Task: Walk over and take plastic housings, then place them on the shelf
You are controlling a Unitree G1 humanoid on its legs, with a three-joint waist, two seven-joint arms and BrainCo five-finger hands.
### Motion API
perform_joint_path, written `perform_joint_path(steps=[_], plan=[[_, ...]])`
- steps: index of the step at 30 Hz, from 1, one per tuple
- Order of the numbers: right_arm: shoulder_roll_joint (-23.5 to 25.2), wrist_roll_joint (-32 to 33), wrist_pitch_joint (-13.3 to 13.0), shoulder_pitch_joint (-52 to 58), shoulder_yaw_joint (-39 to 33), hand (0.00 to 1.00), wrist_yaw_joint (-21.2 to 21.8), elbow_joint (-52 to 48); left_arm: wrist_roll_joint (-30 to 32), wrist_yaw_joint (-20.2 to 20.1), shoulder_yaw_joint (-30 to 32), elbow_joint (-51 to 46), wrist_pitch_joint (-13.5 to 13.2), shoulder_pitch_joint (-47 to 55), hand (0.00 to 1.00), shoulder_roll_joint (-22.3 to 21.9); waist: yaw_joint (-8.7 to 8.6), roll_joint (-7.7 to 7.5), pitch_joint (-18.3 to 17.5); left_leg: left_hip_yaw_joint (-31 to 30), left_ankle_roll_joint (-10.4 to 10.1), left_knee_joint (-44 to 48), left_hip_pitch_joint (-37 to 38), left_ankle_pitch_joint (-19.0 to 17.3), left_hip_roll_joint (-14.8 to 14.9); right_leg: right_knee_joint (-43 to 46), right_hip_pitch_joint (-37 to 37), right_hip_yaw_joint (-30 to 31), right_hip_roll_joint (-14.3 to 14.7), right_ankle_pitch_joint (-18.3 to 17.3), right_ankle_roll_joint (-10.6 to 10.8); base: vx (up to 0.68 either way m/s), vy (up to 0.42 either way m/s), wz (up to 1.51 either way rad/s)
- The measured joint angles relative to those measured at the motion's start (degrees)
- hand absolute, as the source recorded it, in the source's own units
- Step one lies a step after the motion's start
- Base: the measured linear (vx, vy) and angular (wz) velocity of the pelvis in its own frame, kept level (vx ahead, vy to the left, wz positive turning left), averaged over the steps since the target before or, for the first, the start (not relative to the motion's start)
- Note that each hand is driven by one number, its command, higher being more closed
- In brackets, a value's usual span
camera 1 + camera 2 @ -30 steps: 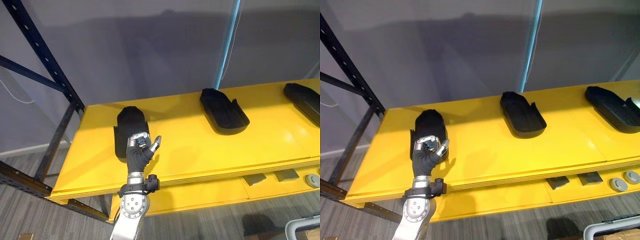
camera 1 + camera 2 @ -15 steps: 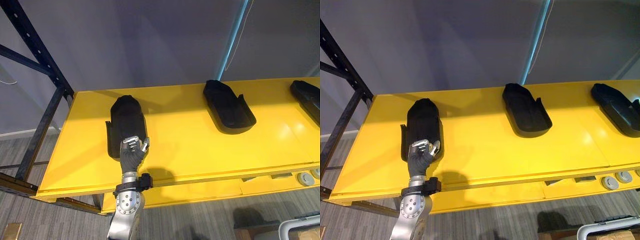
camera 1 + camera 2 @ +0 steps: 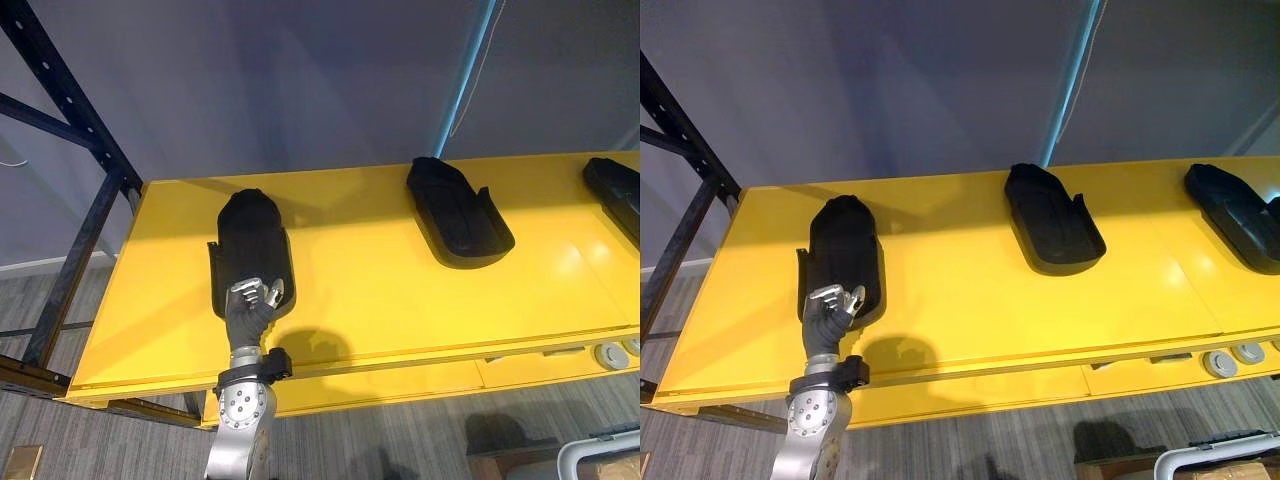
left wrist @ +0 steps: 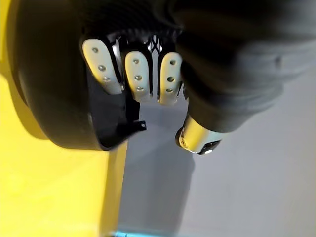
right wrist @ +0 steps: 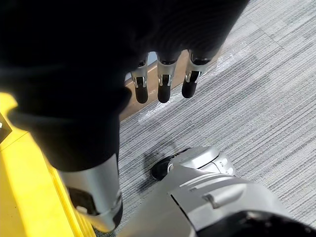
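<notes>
A black plastic housing (image 3: 250, 250) lies on the yellow shelf (image 3: 370, 290) near its left end. My left hand (image 3: 248, 305) is at the housing's near end. In the left wrist view its fingers (image 4: 137, 74) curl over the housing's rim (image 4: 106, 140), while the thumb (image 4: 195, 140) stands apart from it. Two more black housings lie on the same shelf, one in the middle (image 3: 458, 212) and one at the right edge (image 3: 615, 190). My right hand (image 5: 163, 81) hangs over the grey floor with straight fingers and holds nothing.
Black rack uprights (image 3: 70, 110) stand at the shelf's left end and a cyan pole (image 3: 470, 80) rises behind it. Small round parts (image 3: 607, 355) lie on a lower level at the right. A white frame (image 3: 598, 455) shows at the lower right.
The camera has moved, so the whole shelf has shifted in view. My left hand has slid a little left and nearer along the housing's near end.
</notes>
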Motion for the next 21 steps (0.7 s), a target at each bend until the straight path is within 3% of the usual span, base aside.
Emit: perform_joint_path(steps=[21], plan=[[0.44, -0.02, 0.25, 0.0, -0.05, 0.0, 0.61, -0.15, -0.08, 1.58, 6.44, 5.13, 0.61, -4.86, 1.0, 0.77, -0.02, -0.95, -0.37, 1.01, -0.16, 0.0, 0.61, -0.11, 0.54, -0.05, -0.05, 0.73, 0.6, 0.3, -0.16, 0.0, 0.001, -0.02]])
